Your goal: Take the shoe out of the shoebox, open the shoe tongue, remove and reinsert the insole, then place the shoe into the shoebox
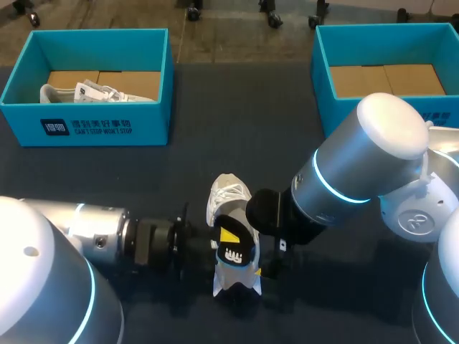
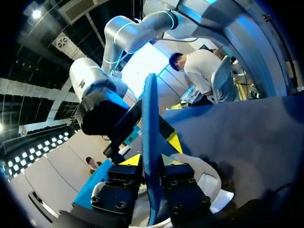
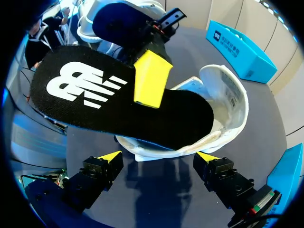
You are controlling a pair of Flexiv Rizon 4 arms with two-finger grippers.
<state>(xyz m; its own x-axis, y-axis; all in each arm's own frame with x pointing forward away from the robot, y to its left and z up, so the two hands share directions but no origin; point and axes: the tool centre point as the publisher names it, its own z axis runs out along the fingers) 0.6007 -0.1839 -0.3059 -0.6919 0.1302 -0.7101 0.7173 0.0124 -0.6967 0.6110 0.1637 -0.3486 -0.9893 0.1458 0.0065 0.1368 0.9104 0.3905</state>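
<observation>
Head view: on the dark table point(image 1: 215, 129), the left shoebox point(image 1: 86, 125) and the right shoebox point(image 1: 323, 72) stand at the far edge. The white shoe point(image 1: 228, 192) lies near the middle, between both arms.

Left wrist view: the left gripper point(image 2: 152, 159) pinches the insole point(image 2: 149, 118), seen edge-on.

Right wrist view: the right gripper point(image 3: 159, 156) is spread and empty beside the shoe. The insole's black top lies over the shoe.

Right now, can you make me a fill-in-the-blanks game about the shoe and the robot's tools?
1. The left tool is shut on the black ___.
2. The right tool has its fingers ___.
3. The white shoe lies on the dark ___.
4. The other shoe sits inside the left ___.
Missing words: insole; open; table; box.
</observation>
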